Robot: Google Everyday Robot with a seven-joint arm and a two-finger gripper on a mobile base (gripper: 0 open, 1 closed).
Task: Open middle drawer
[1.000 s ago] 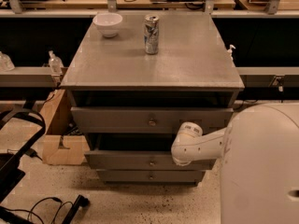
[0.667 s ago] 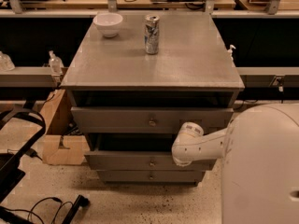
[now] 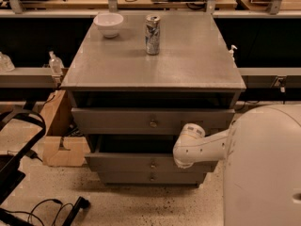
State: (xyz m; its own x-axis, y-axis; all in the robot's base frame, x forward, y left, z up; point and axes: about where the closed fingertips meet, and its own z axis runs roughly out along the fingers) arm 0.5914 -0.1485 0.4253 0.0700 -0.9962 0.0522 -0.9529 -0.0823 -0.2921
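The grey cabinet has three drawers. The middle drawer is slim and grey with a small brass knob. It stands out from the cabinet, with a dark gap above its front. My gripper is at the end of the white arm, which reaches in from the right. It sits at the right part of the middle drawer's front, to the right of the knob. The arm's rounded end hides the fingers.
The taller top drawer and the lowest drawer frame the middle one. A white bowl and a can stand on the cabinet top. A cardboard box and cables lie on the floor at left. My white body fills the lower right.
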